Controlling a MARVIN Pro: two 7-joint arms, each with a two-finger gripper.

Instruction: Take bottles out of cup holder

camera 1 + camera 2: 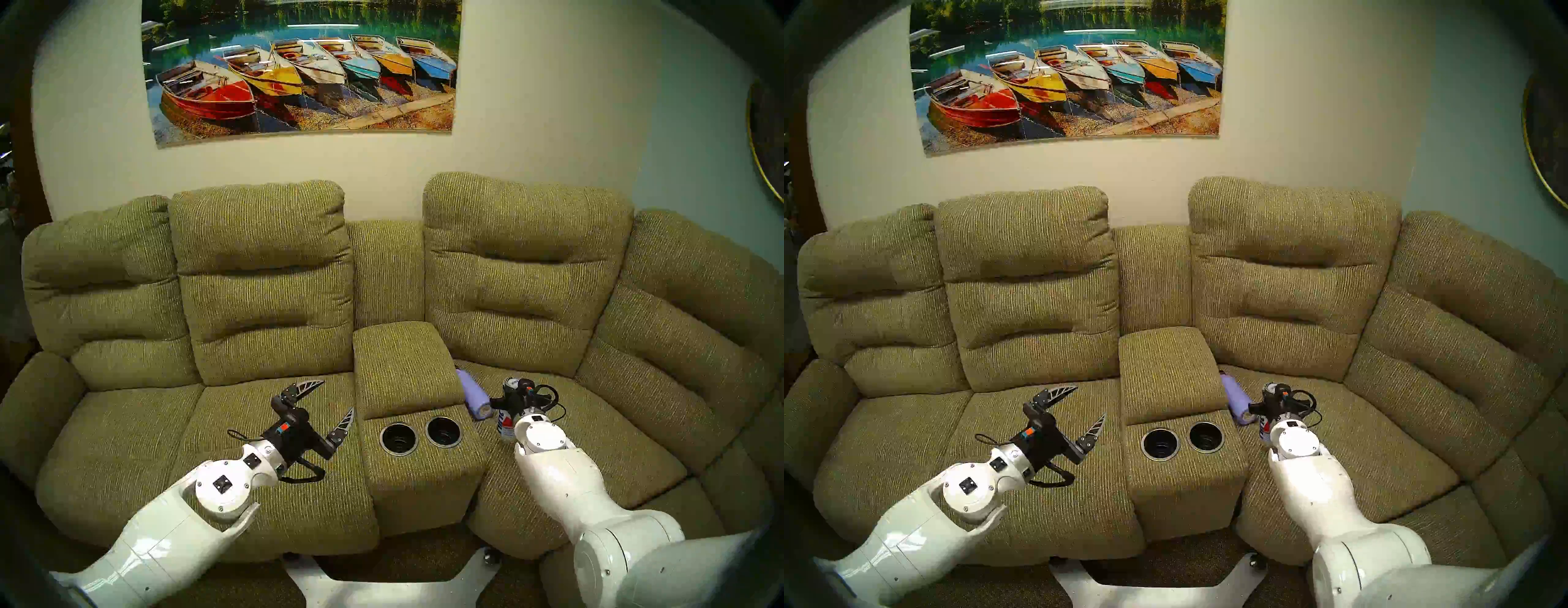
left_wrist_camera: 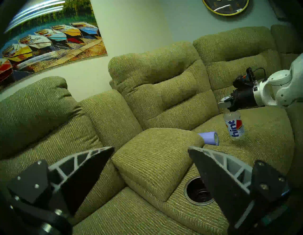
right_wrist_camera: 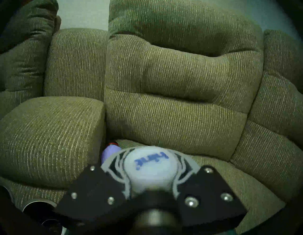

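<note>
Your left gripper [image 1: 324, 403] is idling spread wide over the sofa's left seat cushion, leaving both black silver-rimmed cup holder wells [image 1: 399, 438] empty. Beside the console's right edge the lavender metal flask [image 1: 474, 395] is lying sideways, while your right gripper [image 2: 227, 103] is pinching the clear plastic bottle [image 2: 234, 128] by its white cap, probably for setting it upright there.

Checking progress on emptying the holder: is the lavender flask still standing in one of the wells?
No, the lavender flask lies on its side on the seat cushion, beside the console.

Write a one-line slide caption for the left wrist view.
Right gripper holds the clear bottle above the seat; flask lies beside the console.
</note>
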